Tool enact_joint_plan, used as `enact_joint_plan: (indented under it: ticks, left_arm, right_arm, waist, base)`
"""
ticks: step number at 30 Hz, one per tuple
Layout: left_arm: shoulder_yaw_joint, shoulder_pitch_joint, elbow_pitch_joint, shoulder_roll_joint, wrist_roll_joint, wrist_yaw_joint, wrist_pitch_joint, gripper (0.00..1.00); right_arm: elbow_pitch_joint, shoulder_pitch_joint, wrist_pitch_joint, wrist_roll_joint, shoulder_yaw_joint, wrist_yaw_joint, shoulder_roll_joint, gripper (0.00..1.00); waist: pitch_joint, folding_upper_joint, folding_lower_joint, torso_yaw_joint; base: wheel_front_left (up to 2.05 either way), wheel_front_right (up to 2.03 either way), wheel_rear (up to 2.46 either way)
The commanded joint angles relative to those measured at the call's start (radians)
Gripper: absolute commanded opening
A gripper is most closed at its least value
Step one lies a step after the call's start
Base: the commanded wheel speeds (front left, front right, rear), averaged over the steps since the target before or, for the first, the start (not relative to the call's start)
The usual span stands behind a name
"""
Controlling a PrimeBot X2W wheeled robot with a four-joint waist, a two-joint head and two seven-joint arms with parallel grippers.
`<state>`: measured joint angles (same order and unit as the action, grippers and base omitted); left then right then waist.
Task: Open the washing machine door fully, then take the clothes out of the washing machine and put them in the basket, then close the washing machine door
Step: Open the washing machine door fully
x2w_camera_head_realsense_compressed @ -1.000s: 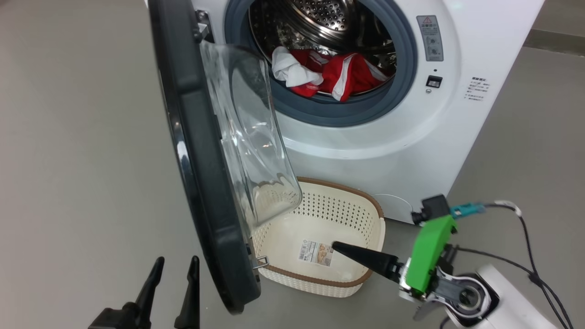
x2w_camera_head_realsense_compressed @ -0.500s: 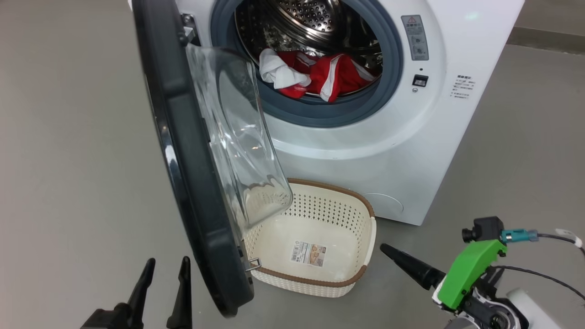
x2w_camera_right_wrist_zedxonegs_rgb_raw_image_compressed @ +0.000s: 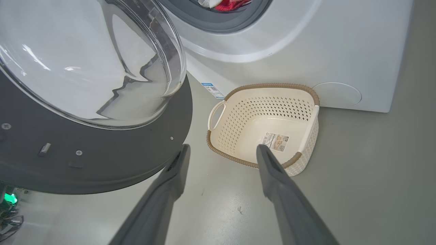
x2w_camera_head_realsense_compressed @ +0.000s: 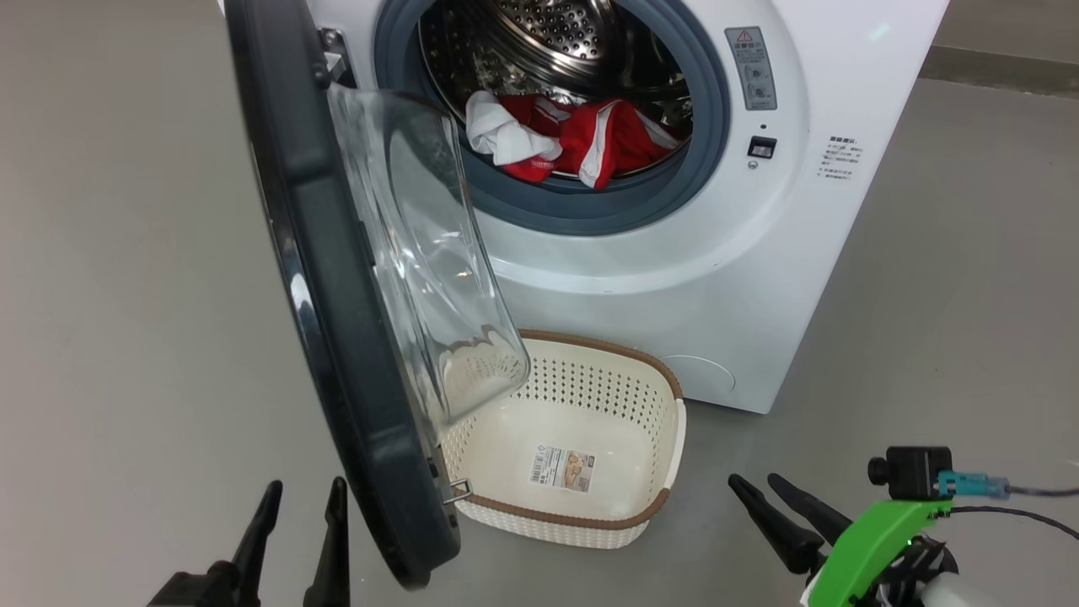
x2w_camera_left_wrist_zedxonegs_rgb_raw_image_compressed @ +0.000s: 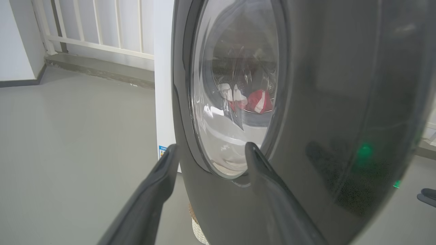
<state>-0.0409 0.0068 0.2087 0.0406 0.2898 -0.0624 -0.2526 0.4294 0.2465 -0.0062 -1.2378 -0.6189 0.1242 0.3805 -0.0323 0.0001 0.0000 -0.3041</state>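
Both jaws gape wide and empty. The washing machine door hangs open just beside my left jaws. The basket sits ahead-left of my right jaws, below the clothes, probably to catch them.

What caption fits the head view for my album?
Washing machine door open, red clothes in the drum, empty basket on the floor.

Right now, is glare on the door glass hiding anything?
Head view: door glass warps the basket behind it; clothes sharp. Left wrist view: clothes dim through glass, green light mirrored on the rim. Right wrist view: white streaks on the dome.
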Motion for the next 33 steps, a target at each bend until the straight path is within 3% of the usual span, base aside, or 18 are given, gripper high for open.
enact_joint_plan:
  ticks: [1,7,12,27,33]
  left_arm:
    - [0.035,-0.010,-0.017,0.010,-0.012,-0.007,-0.009,1.00]
    - [0.036,-0.010,-0.010,0.010,-0.012,-0.010,-0.009,1.00]
    - [0.034,-0.009,-0.010,0.010,-0.011,-0.007,-0.009,1.00]
    - [0.033,-0.017,-0.019,0.010,-0.010,0.000,-0.009,1.00]
    - [0.033,-0.019,-0.018,0.010,-0.010,0.000,-0.009,1.00]
  right_arm:
    - [-0.011,0.020,-0.053,0.019,-0.031,0.007,0.026,1.00]
    - [0.033,0.058,-0.215,0.091,-0.129,0.007,0.058,1.00]
    - [0.070,0.087,-0.254,0.154,-0.141,0.007,0.055,1.00]
    - [-0.081,-0.010,-0.255,0.555,0.178,0.007,-0.042,1.00]
    - [-0.084,-0.036,-0.255,0.622,0.205,0.007,-0.056,1.00]
  waist:
    - [0.000,-0.0001,0.0000,0.000]
    - [0.000,-0.0001,0.0000,-0.001]
    - [-0.001,-0.0001,0.0000,0.001]
    - [-0.016,-0.0001,0.0000,0.002]
    - [-0.018,-0.0001,0.0000,0.001]
  base:
    - [0.00,0.00,0.00]
    - [0.00,0.00,0.00]
    - [0.00,0.00,0.00]
    - [0.00,0.00,0.00]
    - [0.00,0.00,0.00]
